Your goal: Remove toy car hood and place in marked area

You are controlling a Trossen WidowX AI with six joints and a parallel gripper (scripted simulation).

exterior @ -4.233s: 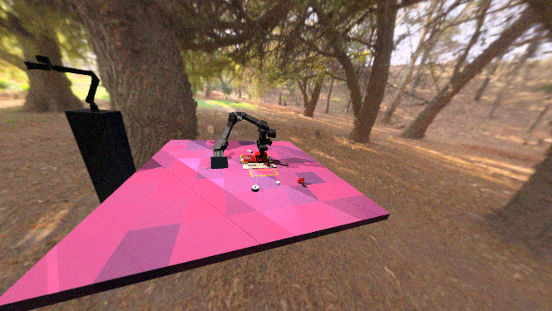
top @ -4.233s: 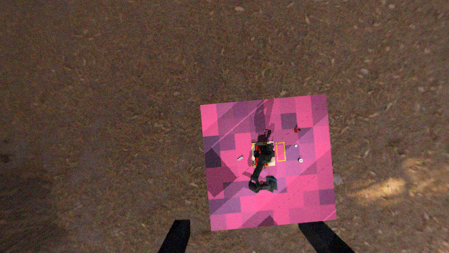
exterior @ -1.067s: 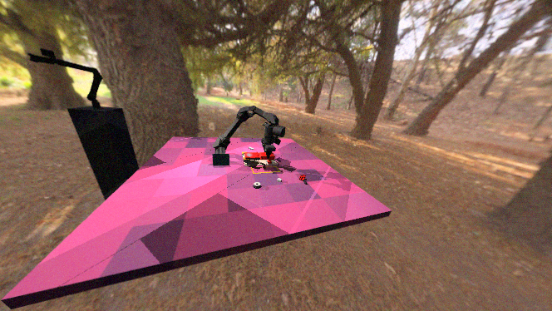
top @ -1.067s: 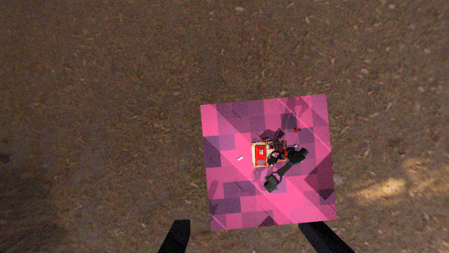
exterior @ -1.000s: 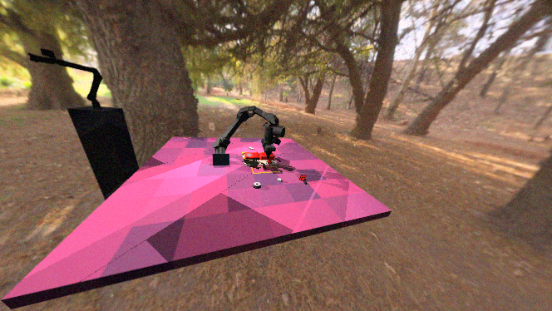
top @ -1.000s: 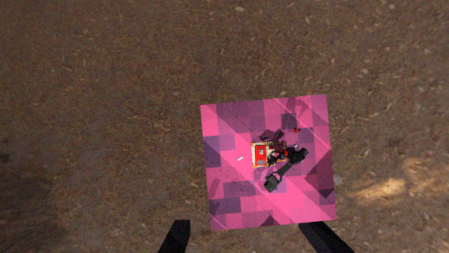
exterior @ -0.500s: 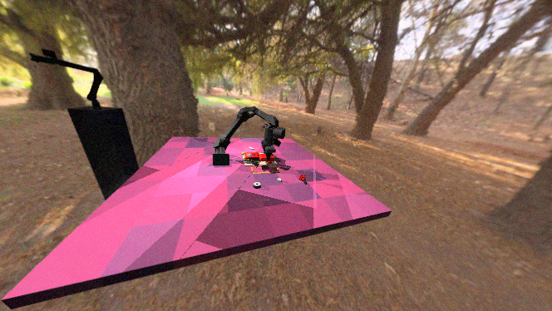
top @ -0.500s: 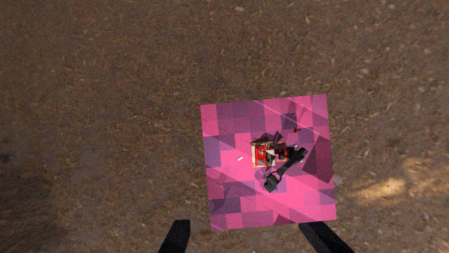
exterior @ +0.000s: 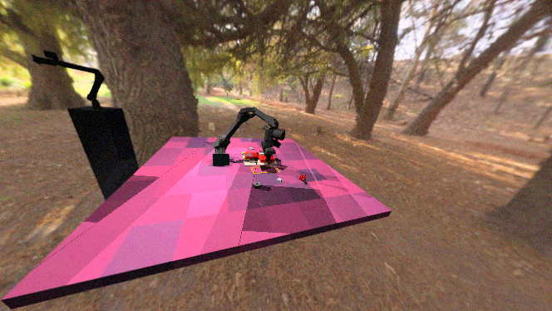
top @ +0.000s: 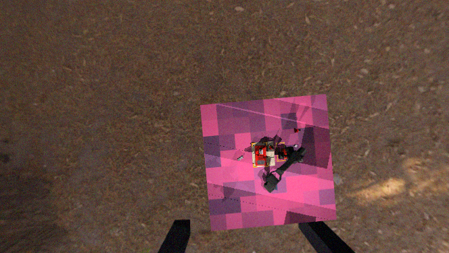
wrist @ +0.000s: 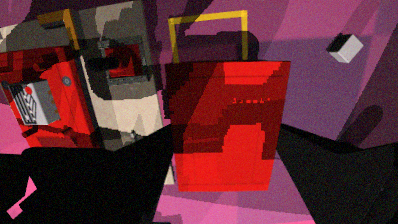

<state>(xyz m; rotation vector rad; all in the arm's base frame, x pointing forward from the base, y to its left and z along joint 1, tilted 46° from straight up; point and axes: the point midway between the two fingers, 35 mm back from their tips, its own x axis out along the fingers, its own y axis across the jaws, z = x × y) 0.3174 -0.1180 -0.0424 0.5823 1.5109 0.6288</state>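
Note:
The hood, a flat red panel (wrist: 245, 172) (exterior: 263, 158), is between the fingers of my gripper (wrist: 223, 128) (exterior: 269, 156), which is shut on it. The hood is held above the table, right of the toy car's cream chassis (wrist: 130, 107) (top: 271, 163) in the wrist view. The car's red body (wrist: 87, 107) (top: 260, 162) has a grey engine-like block on it. The marked area, a yellow outline (wrist: 207, 16) (exterior: 266, 173), shows beyond the hood's far edge in the wrist view. The hood hides its nearer part. My gripper's shadow falls across it.
A small white-grey block (wrist: 350, 50) (exterior: 279, 180) lies right of the marked area in the wrist view. A dark round piece (exterior: 257, 185), a small red piece (exterior: 303, 178) (top: 296, 130) and a grey piece (top: 240, 157) lie on the table. A black pedestal (exterior: 104, 145) stands beyond the table.

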